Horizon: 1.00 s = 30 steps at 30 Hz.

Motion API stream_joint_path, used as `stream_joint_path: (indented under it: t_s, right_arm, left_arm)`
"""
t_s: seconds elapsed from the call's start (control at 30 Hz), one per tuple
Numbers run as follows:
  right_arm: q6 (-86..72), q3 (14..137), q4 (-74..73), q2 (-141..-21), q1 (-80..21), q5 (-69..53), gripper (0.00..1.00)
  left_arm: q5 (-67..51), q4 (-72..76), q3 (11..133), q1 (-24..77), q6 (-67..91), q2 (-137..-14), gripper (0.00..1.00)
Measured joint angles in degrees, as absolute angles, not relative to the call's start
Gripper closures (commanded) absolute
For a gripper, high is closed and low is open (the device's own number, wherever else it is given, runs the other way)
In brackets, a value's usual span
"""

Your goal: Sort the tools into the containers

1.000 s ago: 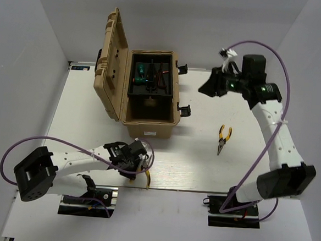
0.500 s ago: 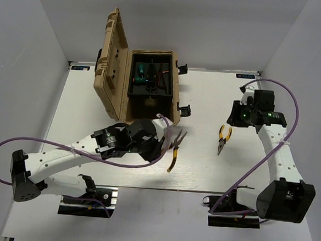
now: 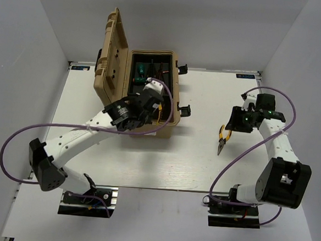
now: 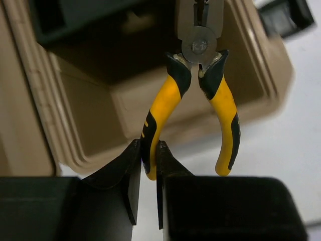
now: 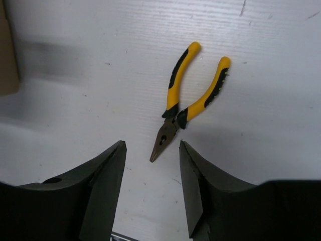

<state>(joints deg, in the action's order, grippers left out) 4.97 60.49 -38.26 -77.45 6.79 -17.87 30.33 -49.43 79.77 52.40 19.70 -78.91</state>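
My left gripper [image 3: 155, 104] is shut on one handle of yellow-handled pliers [image 4: 200, 90], which hang nose-first over the open front compartment of the tan toolbox [image 3: 149, 129]. In the left wrist view the fingers [image 4: 131, 170] pinch the left handle while the other handle is free. A second pair of yellow pliers [image 3: 223, 137] lies on the white table, right of the box. Just above and behind those pliers [image 5: 188, 105] hovers my right gripper [image 5: 152, 145], open and empty, with the pliers' nose pointing into the gap. The black inner tray [image 3: 150, 89] holds a green screwdriver [image 3: 139, 70] and thin dark keys [image 3: 162, 74].
The toolbox lid [image 3: 112, 62] stands open on the left side, and black latches [image 3: 183, 109] stick out on the right. The tan box wall [image 4: 251, 75] lies below the hanging pliers. White walls enclose the table on three sides.
My left arm has carried its pliers from the table's front edge up over the toolbox. The right arm has come down from the back to just above the pliers on the table.
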Motion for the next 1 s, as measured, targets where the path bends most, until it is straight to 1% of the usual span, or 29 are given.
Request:
stream_joint_path:
  t_s: [0.2, 0.37, 0.4, 0.43, 0.47, 0.53, 0.57, 0.6, 0.67, 0.7, 0.73, 0.77, 0.8, 0.83, 0.87, 0.97, 1.0]
  right_arm:
    - [4.21, 57.3, -36.6, -80.36, 6.85, -20.05, 0.47]
    - [3.22, 54.81, -34.2, -80.55, 7.29, -21.15, 0.47]
    - [3.16, 54.46, -34.02, -80.6, 7.38, -21.28, 0.45]
    - [3.01, 54.28, -33.93, -80.73, 7.49, -21.41, 0.45]
    - [2.98, 54.19, -33.67, -80.86, 7.55, -21.52, 0.42]
    - [2.98, 54.19, -33.12, -81.17, 7.73, -21.69, 0.42]
    - [2.98, 54.19, -32.82, -81.41, 7.84, -21.69, 0.4]
    - [3.01, 54.19, -32.62, -81.65, 7.9, -21.67, 0.4]
    - [2.98, 54.19, -32.49, -82.32, 8.05, -21.37, 0.4]
    - [2.98, 54.19, -32.47, -82.74, 8.14, -21.02, 0.4]
    - [2.87, 54.19, -32.45, -83.15, 8.21, -20.49, 0.4]
    - [2.68, 54.19, -32.42, -83.68, 8.25, -19.73, 0.42]
    - [2.35, 54.19, -32.4, -84.2, 8.27, -18.94, 0.42]
    - [1.96, 54.19, -32.34, -84.71, 8.29, -18.0, 0.44]
    - [1.69, 54.19, -32.18, -85.41, 8.29, -16.73, 0.44]
    - [0.3, 54.22, -31.35, -87.26, 8.29, -14.04, 0.45]
    - [-0.1, 54.26, -31.09, -88.2, 8.29, -13.13, 0.45]
  left_arm:
    - [32.56, -47.64, 85.95, 45.58, 13.82, -87.35, 1.0]
    - [32.99, -44.99, 86.39, 41.65, 10.2, -90.54, 1.0]
    - [32.99, -44.03, 86.28, 41.06, 9.58, -90.72, 1.0]
    - [33.01, -43.29, 86.08, 40.69, 9.15, -90.76, 0.98]
    - [32.99, -42.24, 85.82, 40.36, 8.75, -90.76, 0.98]
    - [32.97, -40.91, 84.99, 39.9, 8.34, -90.85, 0.94]
    - [32.8, -40.34, 84.47, 39.7, 8.1, -90.94, 0.79]
    - [32.56, -39.75, 83.81, 39.57, 7.94, -91.09, 0.74]
    - [31.92, -39.0, 82.54, 39.2, 7.62, -91.44, 0.67]
    - [31.62, -38.72, 81.91, 39.07, 7.51, -91.61, 0.55]
    - [31.24, -38.54, 81.45, 39.05, 7.33, -91.68, 0.52]
    - [31.0, -38.39, 81.17, 39.05, 7.29, -91.68, 0.52]
    - [30.92, -38.2, 81.08, 38.98, 7.29, -91.68, 0.47]
    - [30.81, -37.89, 81.08, 38.94, 7.27, -91.68, 0.45]
    - [30.74, -37.63, 81.08, 38.94, 7.2, -91.68, 0.41]
    - [30.41, -37.12, 81.08, 38.83, 7.27, -91.61, 0.34]
    - [30.28, -37.08, 81.08, 38.83, 7.22, -91.53, 0.28]
